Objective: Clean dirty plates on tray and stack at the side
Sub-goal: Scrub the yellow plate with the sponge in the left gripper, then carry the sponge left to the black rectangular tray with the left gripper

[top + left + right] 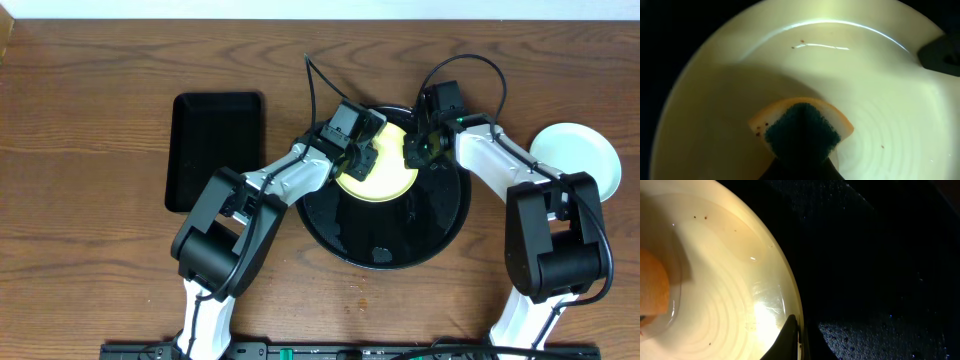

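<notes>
Sponge, clenched in left gripper, presses yellow plate at far edge of tray; right gripper pinches that plate's rim.

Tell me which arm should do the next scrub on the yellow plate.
Left. The left gripper is shut on the sponge, which is pressed onto the yellow plate, where brown specks show. The right gripper is pinching the plate's rim, steadying it on the tray.
</notes>
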`<action>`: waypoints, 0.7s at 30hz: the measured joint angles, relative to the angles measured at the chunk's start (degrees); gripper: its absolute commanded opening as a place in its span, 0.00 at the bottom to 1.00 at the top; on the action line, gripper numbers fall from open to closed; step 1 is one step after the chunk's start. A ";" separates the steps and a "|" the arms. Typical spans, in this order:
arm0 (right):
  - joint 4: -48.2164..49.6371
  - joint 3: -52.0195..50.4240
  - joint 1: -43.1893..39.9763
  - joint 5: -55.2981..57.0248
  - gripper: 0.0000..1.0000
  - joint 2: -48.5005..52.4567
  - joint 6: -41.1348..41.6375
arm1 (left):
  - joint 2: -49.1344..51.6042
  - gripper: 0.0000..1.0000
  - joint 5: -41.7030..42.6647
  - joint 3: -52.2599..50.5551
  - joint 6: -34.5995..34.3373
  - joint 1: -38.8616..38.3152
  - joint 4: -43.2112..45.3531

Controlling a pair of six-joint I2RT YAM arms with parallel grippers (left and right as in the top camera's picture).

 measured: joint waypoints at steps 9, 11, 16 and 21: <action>0.00 0.00 0.00 0.00 0.01 0.00 0.00 | -0.48 0.08 6.01 0.17 0.90 0.02 -4.20; 0.00 0.00 0.00 0.00 0.01 0.00 0.00 | -0.59 0.08 6.82 0.31 1.20 0.02 -5.38; -0.02 0.00 0.00 0.00 0.01 0.00 0.00 | -0.90 0.08 8.83 0.42 2.73 -0.02 -8.13; 0.00 0.00 0.00 0.00 0.01 0.00 0.00 | -0.94 0.08 13.14 0.42 5.55 -0.02 -9.86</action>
